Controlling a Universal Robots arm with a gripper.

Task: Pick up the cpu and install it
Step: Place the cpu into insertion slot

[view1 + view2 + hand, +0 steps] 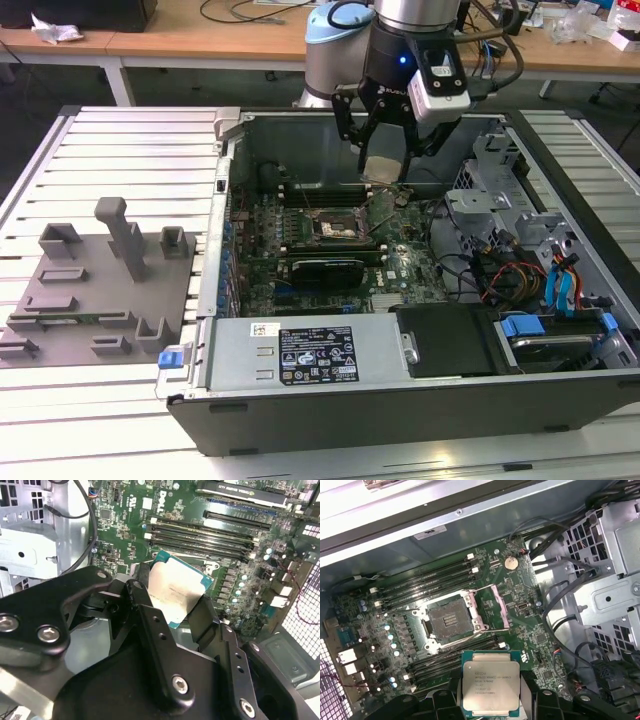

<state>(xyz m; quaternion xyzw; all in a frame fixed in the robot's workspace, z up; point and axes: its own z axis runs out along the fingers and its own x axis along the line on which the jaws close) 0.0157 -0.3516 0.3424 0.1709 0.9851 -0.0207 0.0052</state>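
Gripper point(383, 165) pinches cpu point(491, 686) by opposite edges (silver top faces first wrist view), held above motherboard point(525, 630), apart from open socket point(451, 622).

In the second wrist view, one end of the cpu point(177, 592) is hidden behind the jaws of the gripper point(172, 600); in the exterior view, its side edges are covered.

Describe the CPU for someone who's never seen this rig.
Above the open computer case, follow the arm down to its black gripper. It grips the cpu: a thin square chip with a pale silver top, unlike the dark socket on the motherboard below.
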